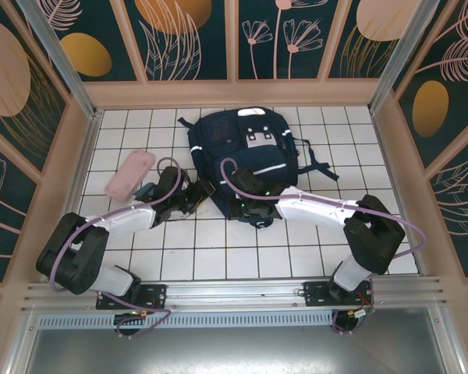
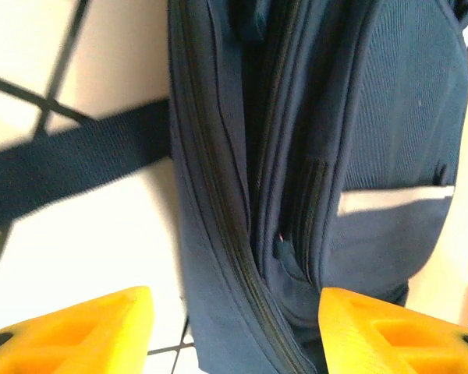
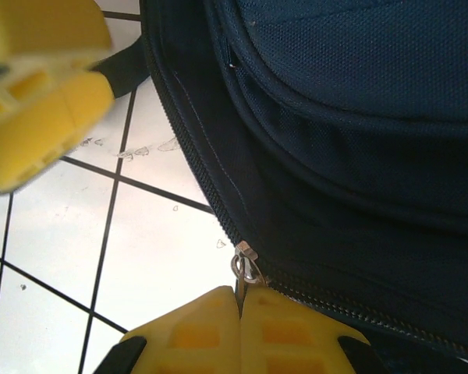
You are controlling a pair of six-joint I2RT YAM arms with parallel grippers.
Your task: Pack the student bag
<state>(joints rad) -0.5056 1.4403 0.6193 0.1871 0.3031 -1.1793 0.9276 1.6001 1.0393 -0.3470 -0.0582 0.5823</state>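
The student bag (image 1: 246,152), a large navy backpack with a white stripe, lies flat on the white tiled floor. Its lower end points toward the arms. My right gripper (image 3: 240,300) is shut on the metal zipper pull (image 3: 247,265) at the bag's lower left edge, where the zipper track (image 3: 195,167) runs along the side. In the top view that gripper (image 1: 246,207) sits at the bag's near end. My left gripper (image 2: 234,335) is open just left of the bag, its yellow fingers (image 2: 78,331) straddling the bag's zippered edge (image 2: 242,257) without touching it.
A pink pencil case (image 1: 129,173) lies on the tiles left of the bag, with a small teal item (image 1: 143,189) beside it. A dark strap (image 2: 70,160) trails from the bag's left side, others (image 1: 316,160) on the right. Wooden walls enclose the floor.
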